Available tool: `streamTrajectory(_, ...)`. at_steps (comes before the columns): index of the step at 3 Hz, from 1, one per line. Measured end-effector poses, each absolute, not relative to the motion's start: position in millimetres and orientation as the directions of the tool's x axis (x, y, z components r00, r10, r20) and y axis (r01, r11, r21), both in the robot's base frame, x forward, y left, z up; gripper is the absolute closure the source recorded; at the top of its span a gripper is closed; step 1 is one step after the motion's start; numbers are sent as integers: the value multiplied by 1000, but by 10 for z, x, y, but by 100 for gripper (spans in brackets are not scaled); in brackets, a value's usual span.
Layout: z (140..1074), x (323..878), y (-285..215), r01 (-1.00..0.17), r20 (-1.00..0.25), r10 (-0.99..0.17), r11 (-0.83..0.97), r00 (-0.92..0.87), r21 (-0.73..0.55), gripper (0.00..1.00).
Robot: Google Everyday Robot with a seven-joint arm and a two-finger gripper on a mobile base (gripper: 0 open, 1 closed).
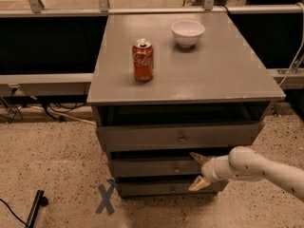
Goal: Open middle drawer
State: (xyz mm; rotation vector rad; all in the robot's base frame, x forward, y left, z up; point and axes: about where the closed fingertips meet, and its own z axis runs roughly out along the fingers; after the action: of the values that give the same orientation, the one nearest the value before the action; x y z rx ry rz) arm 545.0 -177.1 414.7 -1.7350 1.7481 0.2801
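Warm, dimmish light from above brightens the worktop [228, 75]; the can [143, 61] and bowl [187, 33] cast soft shadows. Above the fingers [199, 184], spread apart at the middle drawer [156, 167], the recesses lie in deep shadow.
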Motion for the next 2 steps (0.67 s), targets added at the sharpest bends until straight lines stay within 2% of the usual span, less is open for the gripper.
streamTrajectory(1, 4230, 5271, -1731, -950, -589, -797, 67, 132, -303, 42)
streamTrajectory(2, 4414, 4783, -1749, -951, -606, -766, -21, 214, -310, 73)
